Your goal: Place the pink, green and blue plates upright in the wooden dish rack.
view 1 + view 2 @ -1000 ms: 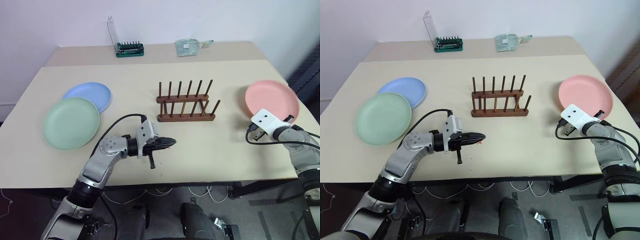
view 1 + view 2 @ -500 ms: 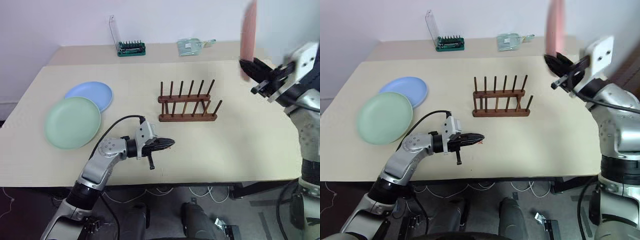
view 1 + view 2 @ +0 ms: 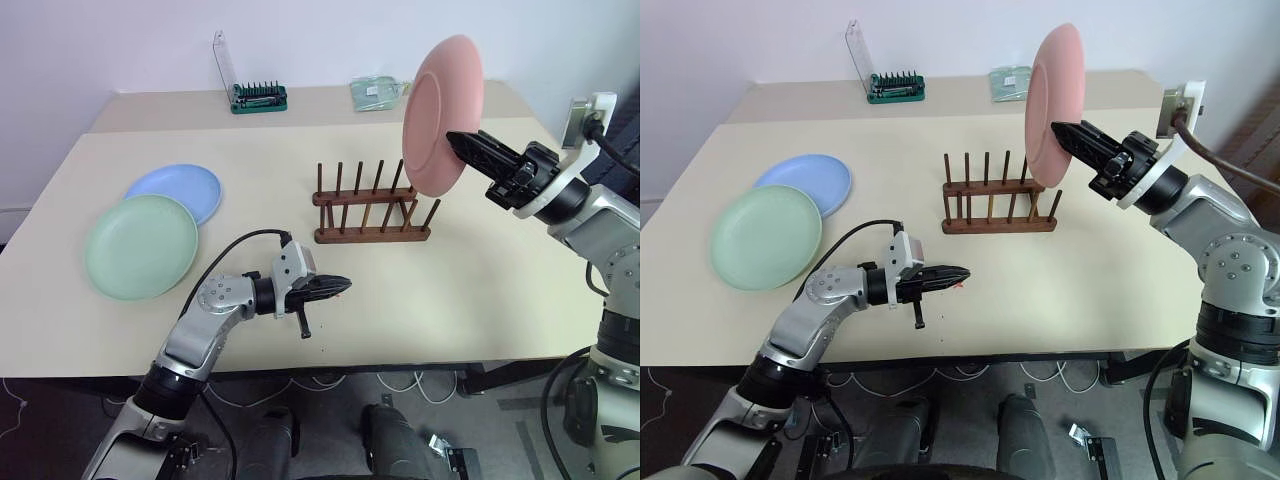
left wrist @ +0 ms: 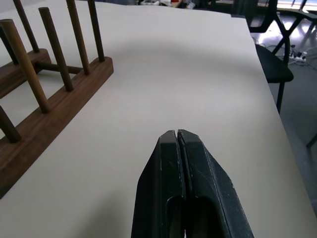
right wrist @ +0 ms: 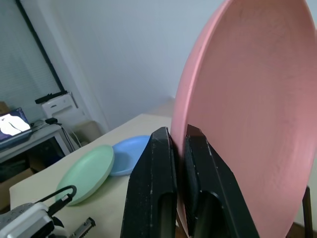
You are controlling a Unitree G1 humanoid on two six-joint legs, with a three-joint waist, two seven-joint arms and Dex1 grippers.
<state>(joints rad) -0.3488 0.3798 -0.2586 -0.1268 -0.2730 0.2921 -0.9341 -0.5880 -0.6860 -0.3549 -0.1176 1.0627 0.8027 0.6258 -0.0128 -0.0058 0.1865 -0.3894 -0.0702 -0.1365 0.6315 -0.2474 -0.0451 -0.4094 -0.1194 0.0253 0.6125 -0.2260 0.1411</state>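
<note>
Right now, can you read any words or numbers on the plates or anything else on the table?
No text can be read anywhere.
Pink plate, green plate, blue plate: plain, no writing.
Wooden dish rack: no label.
Green-based tool holder: any marking is too small to read.
Clear packet at the back: any print is too small and blurred to read.

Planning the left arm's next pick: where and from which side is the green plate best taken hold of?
Probably by its rim, on the part nearest the table's front edge. The green plate lies flat, so only the thin raised rim offers an edge to pinch. The blue plate sits tucked partly under its far side, which crowds that stretch. The left gripper, shut, would come in low from the plate's near side.
</note>
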